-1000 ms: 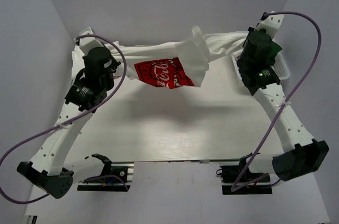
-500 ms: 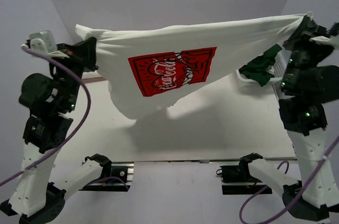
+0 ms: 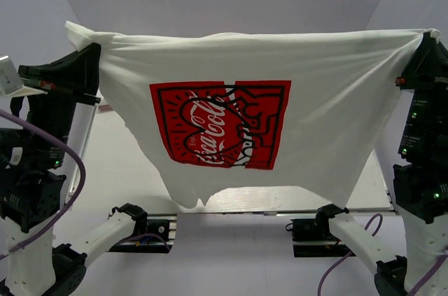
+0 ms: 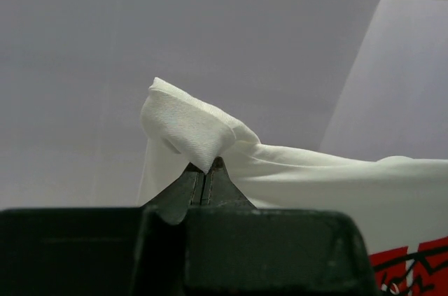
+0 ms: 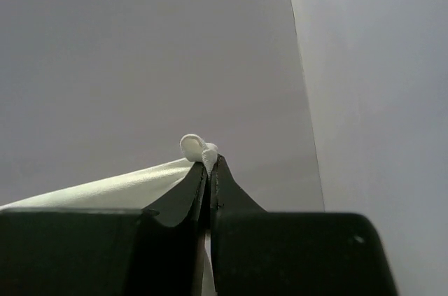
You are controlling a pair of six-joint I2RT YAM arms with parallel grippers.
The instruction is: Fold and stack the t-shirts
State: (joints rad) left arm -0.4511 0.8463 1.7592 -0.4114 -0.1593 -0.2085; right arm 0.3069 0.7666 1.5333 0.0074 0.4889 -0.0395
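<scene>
Coca-Cola t-shirt (image 3: 322, 93), bunched 1 second earlier, hung spread between left pincer (image 4: 205, 178) and right pincer (image 5: 211, 170), both clamped on corners; laying flat looked next.

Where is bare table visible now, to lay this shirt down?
Bare table shows left of the hanging Coca-Cola t-shirt, and as a near strip under its hem. The middle and right are hidden behind the shirt, stretched between the left gripper and right gripper.
</scene>
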